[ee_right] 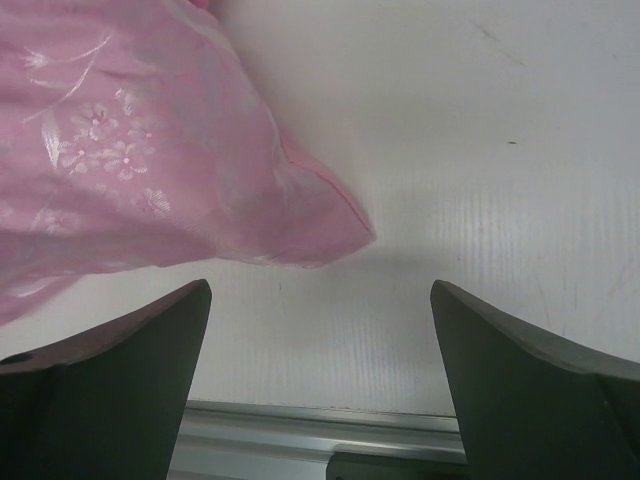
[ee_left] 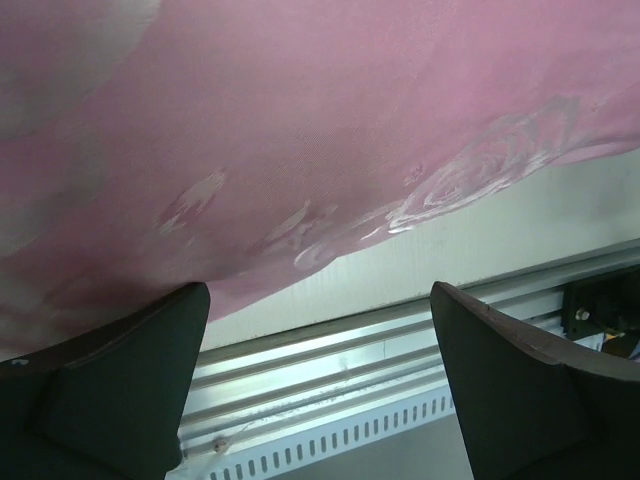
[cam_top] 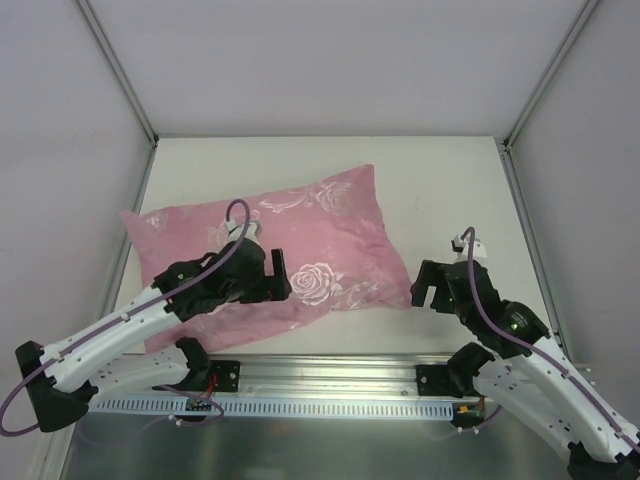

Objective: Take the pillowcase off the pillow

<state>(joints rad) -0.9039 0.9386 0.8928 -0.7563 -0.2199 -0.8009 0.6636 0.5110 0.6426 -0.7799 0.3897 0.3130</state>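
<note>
Pillowcase is laid long-axis left-right; its near-right corner is seen just ahead of the right gripper, jaws spread. Left gripper, also spread, is poised over mid-front.

Top cam: high, behind near edge, looking down over whole table; L wrist cam: v. close to pillowcase near edge, front rail at btm; R wrist cam: close on its right corner; all 3 share pillowcase, table, rail.
</note>
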